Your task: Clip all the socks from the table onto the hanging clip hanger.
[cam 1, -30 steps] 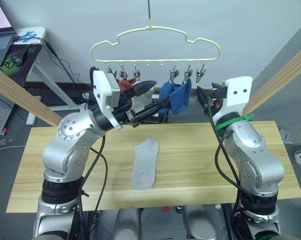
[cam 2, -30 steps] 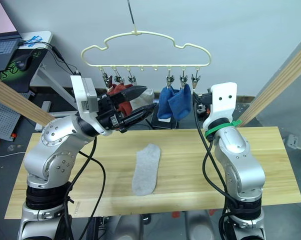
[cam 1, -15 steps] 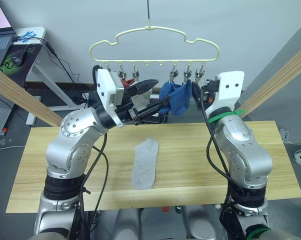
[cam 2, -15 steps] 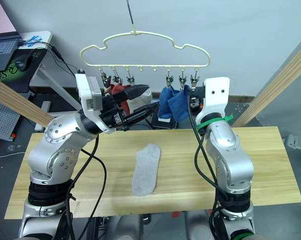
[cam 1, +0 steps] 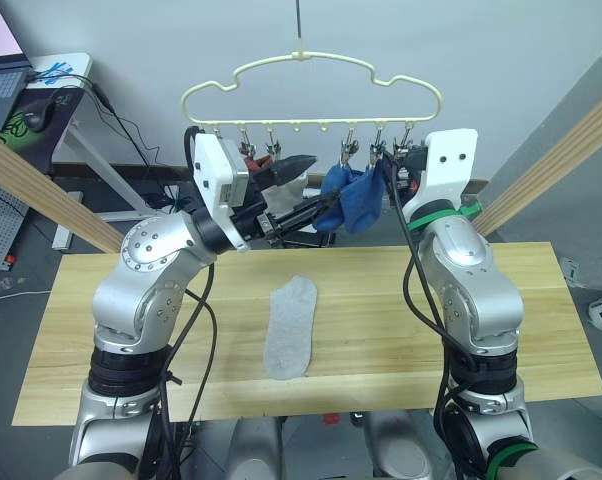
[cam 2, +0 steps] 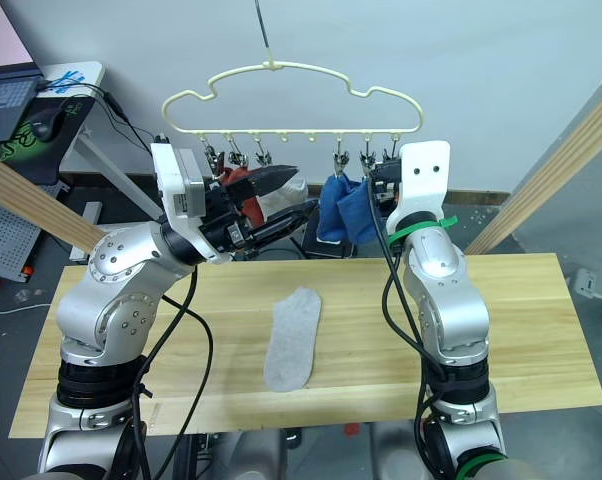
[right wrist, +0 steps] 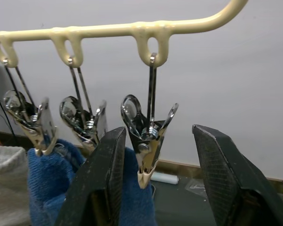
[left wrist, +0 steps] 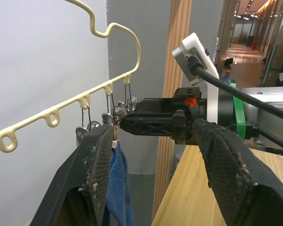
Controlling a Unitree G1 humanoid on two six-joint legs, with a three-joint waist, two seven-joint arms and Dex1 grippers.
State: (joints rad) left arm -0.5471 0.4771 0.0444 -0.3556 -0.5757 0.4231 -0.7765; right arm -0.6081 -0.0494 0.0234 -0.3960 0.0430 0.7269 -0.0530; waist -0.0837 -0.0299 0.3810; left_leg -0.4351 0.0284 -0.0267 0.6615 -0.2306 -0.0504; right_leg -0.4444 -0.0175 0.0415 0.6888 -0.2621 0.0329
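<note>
We see a long pale wooden bench [cam 1: 401,300] with one light grey sock [cam 1: 289,326] lying flat near its middle, apart from both arms. Above the bench's far edge hangs a pale-yellow, cloud-shaped clip hanger [cam 1: 311,85] with a row of small metal clips. Two blue socks [cam 1: 353,197] hang from clips right of centre, and a rust-red sock [cam 2: 243,190] hangs toward the left end, partly hidden behind our left arm.

Our left gripper [cam 1: 303,190] is raised beside the hanging socks, its black fingers [left wrist: 97,160] spread wide; a pale grey sock [cam 2: 281,205] shows between or just behind them, and we cannot tell whether they touch it.

Our right gripper [right wrist: 155,160] is lifted to the hanger's right end. Its fingers [right wrist: 108,160] are wide apart on either side of the outermost clip [right wrist: 148,136], which hangs bare, just beside the blue socks.
</note>
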